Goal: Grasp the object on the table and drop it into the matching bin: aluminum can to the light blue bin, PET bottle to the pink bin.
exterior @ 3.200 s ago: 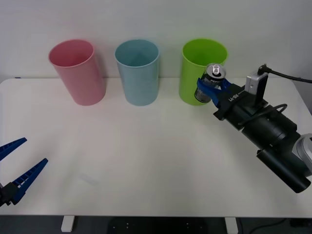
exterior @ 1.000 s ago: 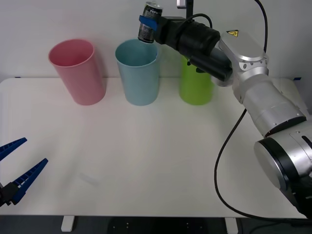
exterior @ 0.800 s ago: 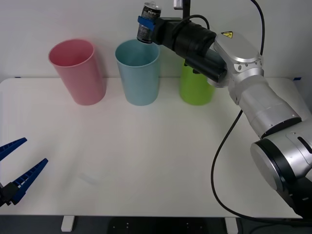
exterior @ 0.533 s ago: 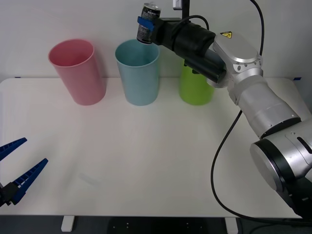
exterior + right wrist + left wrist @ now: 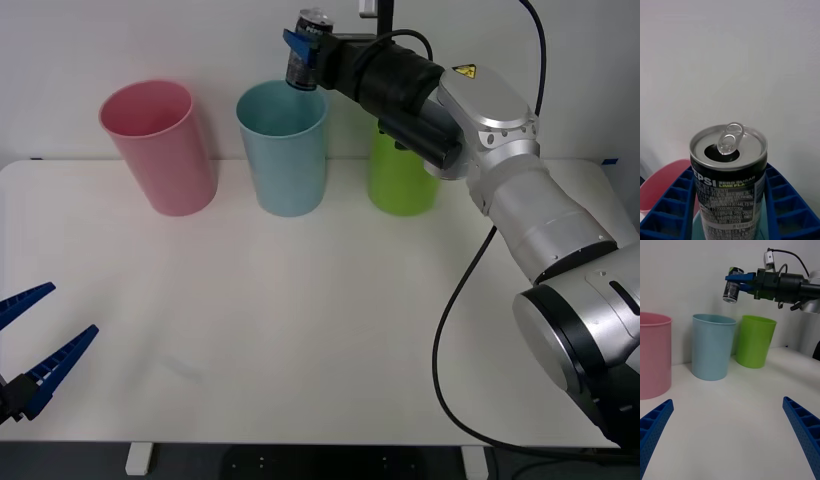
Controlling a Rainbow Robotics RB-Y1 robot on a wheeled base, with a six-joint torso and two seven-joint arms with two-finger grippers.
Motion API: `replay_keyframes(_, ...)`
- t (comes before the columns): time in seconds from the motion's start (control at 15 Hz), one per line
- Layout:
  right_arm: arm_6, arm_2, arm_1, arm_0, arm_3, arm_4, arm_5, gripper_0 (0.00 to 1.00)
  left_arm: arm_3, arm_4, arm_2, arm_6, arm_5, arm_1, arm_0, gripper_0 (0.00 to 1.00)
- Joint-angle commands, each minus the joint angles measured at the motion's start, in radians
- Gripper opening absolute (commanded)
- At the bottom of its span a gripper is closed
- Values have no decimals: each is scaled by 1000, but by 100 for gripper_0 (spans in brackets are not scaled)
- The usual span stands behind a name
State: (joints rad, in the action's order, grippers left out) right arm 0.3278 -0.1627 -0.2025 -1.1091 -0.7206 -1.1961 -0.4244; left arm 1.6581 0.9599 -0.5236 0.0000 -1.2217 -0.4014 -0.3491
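Three bins are lined up at the far edge of the table (image 5: 300,330): pink bin (image 5: 160,148) on the left, light blue bin (image 5: 284,148) in the middle, lime green bin (image 5: 402,170) on the right, partly covered by the right arm. Nothing is seen inside the pink and blue bins from the front view; the green bin's inside is hidden.

The can (image 5: 306,50) is held in the air just above the far right rim of the light blue bin, upright with a slight tilt, pull tab up. The right gripper (image 5: 303,50) is opening around the can body, blue fingers (image 5: 784,204) on both sides in the right wrist view. In the left wrist view the can (image 5: 733,290) is seen above and a bit behind the blue bin (image 5: 712,347), not touching it.

The left gripper (image 5: 35,345) is parked well above the near left table edge, fingers spread apart, nothing between them.

Compared with half a second ago, the can is shifted slightly right and a touch lower over the blue bin; bins and left gripper are unchanged
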Motion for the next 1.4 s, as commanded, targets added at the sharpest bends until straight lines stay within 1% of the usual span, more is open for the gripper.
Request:
replay_keyframes(0.07,-9,0,0,0,1,9,0,100,0,0,0,0,0,0,0,100)
replay_keyframes(0.8,-13,-1,0,3,0,30,-14,100,0,0,0,0,0,0,0,100)
replay_keyframes(1.13,-64,-1,-25,17,-8,41,-42,100,0,0,0,0,0,0,0,100)
replay_keyframes(1.2,-72,-1,-31,31,-20,41,-45,100,0,0,0,0,0,0,0,100)
replay_keyframes(1.4,-93,-9,-64,118,-142,39,-47,100,0,0,0,0,0,0,0,100)
